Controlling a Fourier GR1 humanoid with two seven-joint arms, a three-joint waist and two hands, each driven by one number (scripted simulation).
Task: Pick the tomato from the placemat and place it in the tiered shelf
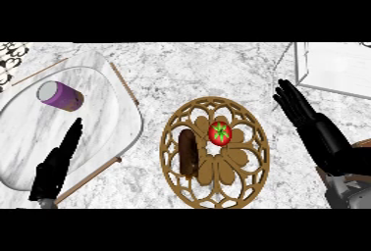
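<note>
A red tomato (220, 133) with a green stem star lies near the middle of a round brown openwork placemat (246, 147). A dark brown sausage-shaped item (188, 152) lies on the mat just left of the tomato. My right hand (313, 126) is open to the right of the mat, fingers straight and pointing up-left, apart from the tomato. My left hand (59, 160) is open at the lower left, over the tiered shelf (109, 122), a rounded marble-topped surface with wooden rods.
A purple cup (61, 95) lies tipped on the shelf's top. A white boxy object (337, 68) stands at the upper right corner. A patterned item (13, 56) shows at the upper left edge. Marble counter surrounds the mat.
</note>
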